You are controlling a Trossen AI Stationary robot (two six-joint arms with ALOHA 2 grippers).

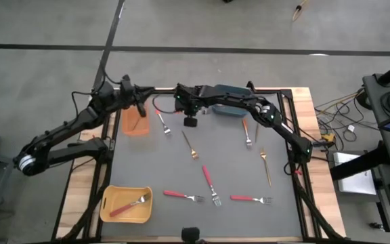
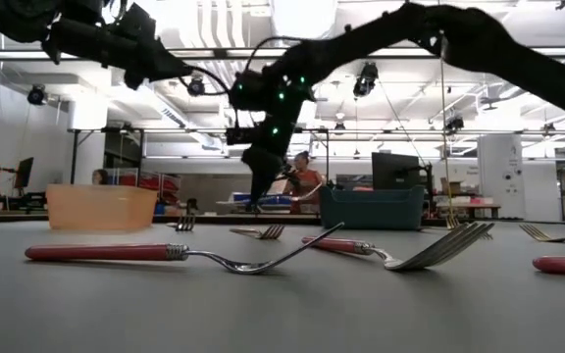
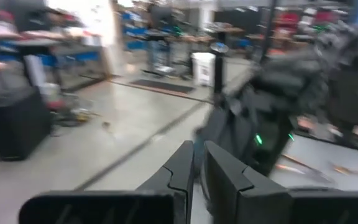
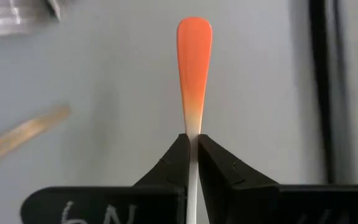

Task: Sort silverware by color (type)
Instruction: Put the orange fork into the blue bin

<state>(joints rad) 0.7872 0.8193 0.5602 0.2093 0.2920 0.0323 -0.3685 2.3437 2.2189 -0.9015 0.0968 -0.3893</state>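
Right jaws clenched on the stem of an orange-handled fork (image 4: 194, 68), above the far middle of the counter (image 1: 147, 169).

Nearest, the yellow bin (image 1: 107, 203) holds one red-handled fork (image 1: 128, 204), lying slantwise. Beside it on the counter are three red-handled forks – two (image 1: 181, 196) (image 1: 249, 198) lie crosswise with tines towards the right arm's side, one (image 1: 210, 181) runs near-to-far with tines nearest. Farther back lie two gold forks, one (image 1: 266, 166) lengthwise and one (image 1: 190, 146) slanted, and one orange-handled fork (image 1: 247, 132). In the right gripper (image 4: 192, 138) the held fork's long axis follows the fingers, handle end pointing outward past them. The left gripper (image 1: 141, 108) hovers over the orange bin (image 1: 128, 127) – jaws pressed together, holding nothing.
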